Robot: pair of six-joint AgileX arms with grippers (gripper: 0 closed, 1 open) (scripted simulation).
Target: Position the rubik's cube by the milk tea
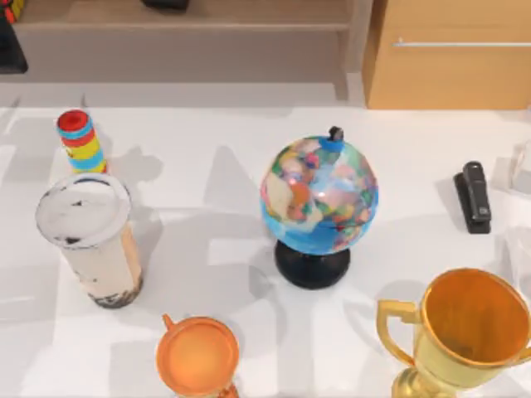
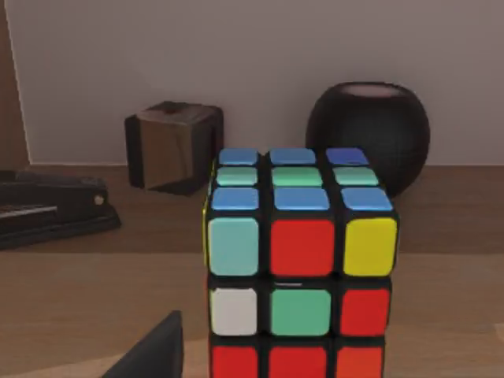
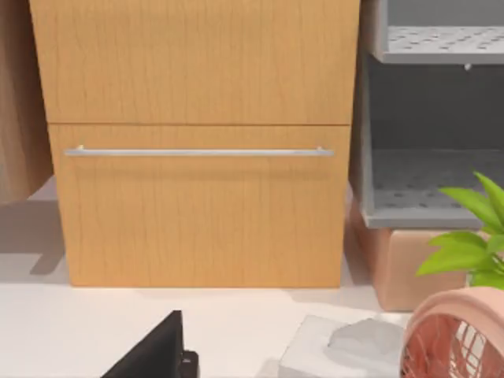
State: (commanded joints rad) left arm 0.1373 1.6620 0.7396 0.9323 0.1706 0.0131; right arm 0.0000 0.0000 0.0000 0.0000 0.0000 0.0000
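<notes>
Red, yellow, green and pale blue tiles crowd the left wrist view, where the rubik's cube (image 2: 299,268) sits close before the left arm's camera on a brown wooden shelf (image 2: 94,283). A dark finger (image 2: 153,350) juts in just beside the cube without touching it; whether the left jaws are apart or together cannot be told. Behind the cube stand a mirrored block (image 2: 172,146), a round black speaker (image 2: 368,134) and, off to one side, a black stapler (image 2: 51,206).

On the white worktop (image 1: 216,191) in the top view, the milk tea (image 1: 90,236) stands at the left, beige under a white lid with dark pearls at its base. An orange mug (image 1: 197,356) sits near it at the front edge and a ring stack (image 1: 80,141) stands behind it. A globe (image 1: 319,203) holds the middle and a gold trophy (image 1: 465,332) the front right, with a second black stapler (image 1: 473,196) farther back.

The right arm idles facing a wooden drawer cabinet (image 3: 197,142); its jaws' state cannot be told either.

The step in hand looks to be the approach to the cube, not yet gripped. Next the jaws would need to straddle it, clamp, lift it off the shelf and set it down beside the cup, clear of the mug.
</notes>
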